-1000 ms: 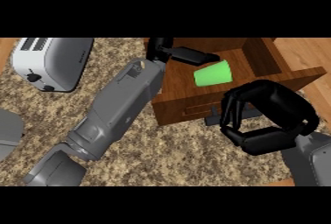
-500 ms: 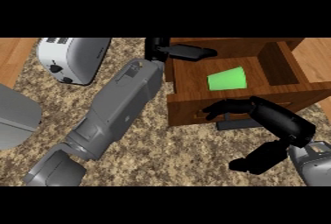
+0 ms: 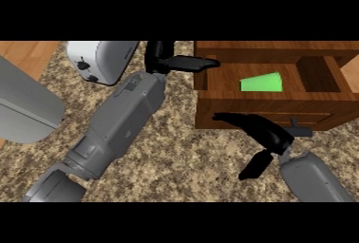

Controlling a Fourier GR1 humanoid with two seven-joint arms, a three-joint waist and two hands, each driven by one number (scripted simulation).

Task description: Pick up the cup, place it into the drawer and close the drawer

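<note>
The speckled table carries a wooden drawer at the right, standing open, and a white toaster at upper left. The green cup lies on its side inside the drawer. The left hand, fingers straight and holding nothing, reaches the drawer's left wall. The right hand, fingers spread and relaxed, sits at the drawer's front by the handle.
</note>
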